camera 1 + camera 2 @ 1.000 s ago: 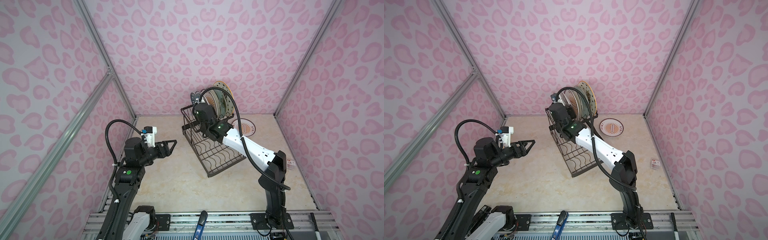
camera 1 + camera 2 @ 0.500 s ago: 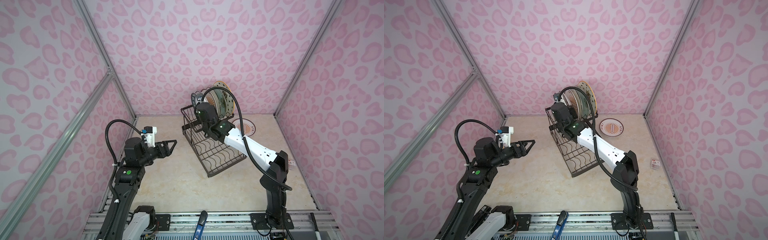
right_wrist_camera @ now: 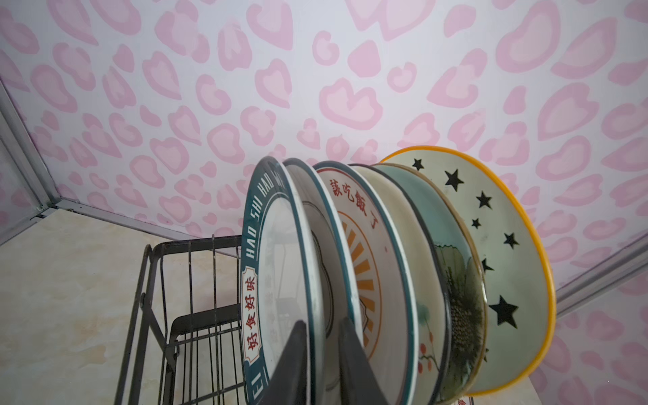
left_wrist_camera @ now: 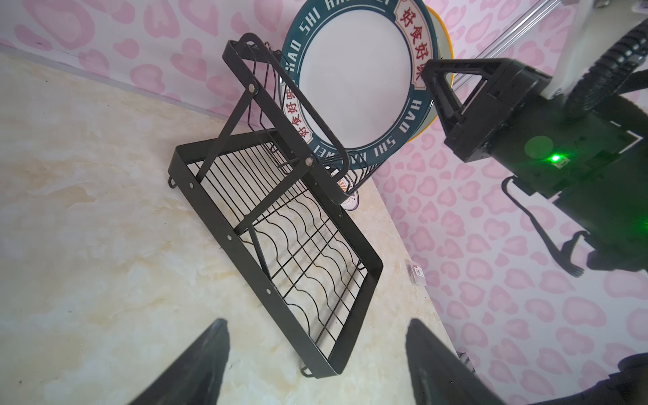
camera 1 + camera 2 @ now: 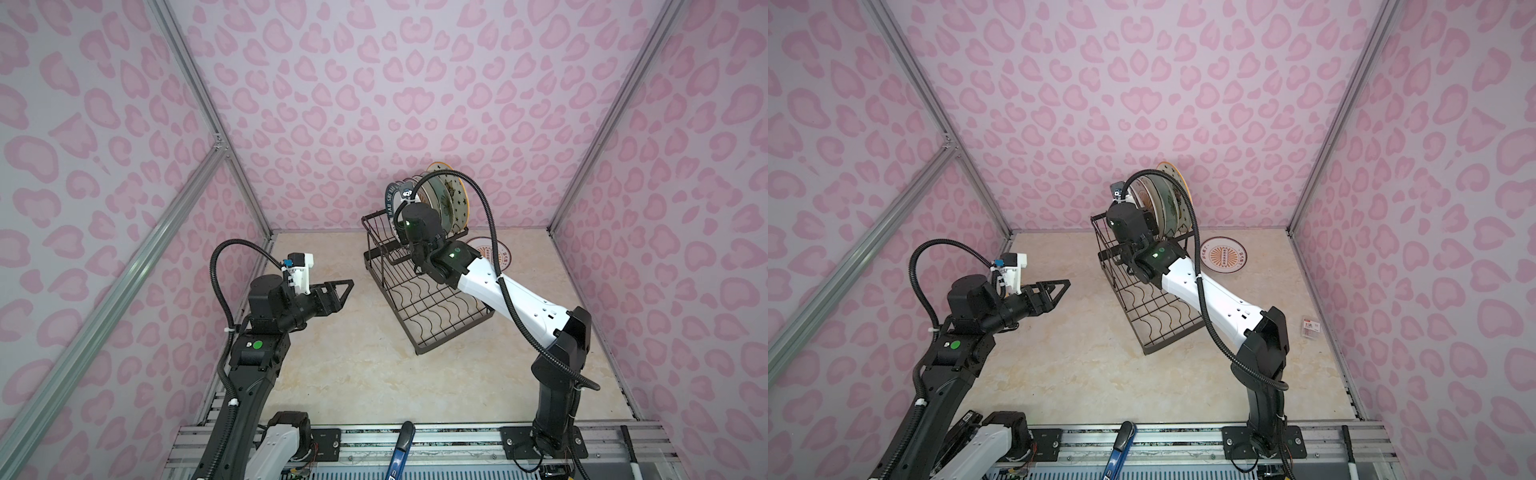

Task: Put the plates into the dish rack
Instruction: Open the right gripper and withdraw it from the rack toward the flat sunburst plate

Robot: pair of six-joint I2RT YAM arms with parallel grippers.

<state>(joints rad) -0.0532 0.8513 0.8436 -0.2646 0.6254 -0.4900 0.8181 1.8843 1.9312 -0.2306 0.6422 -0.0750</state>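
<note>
Black-fingered, narrow-set: straddling white black-ringed plate (image 3: pixel 315 245) rim with right gripper (image 3: pixel 322 321), at dish rack (image 4: pixel 249 263) far end; pinching or slack, cannot tell. Best: spreading evenly, backing straight out, sparing neighbouring plates (image 3: pixel 371 273). Hovering left gripper (image 4: pixel 315 321) wide, empty.

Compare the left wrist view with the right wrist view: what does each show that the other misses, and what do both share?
Left wrist only: the wavy-wire tray and a small card. Right wrist only: the pale blue flower plate and the black stars on the yellow-rimmed plate. Both: the dark-green-rimmed lettered plate standing in the dish rack.
</note>
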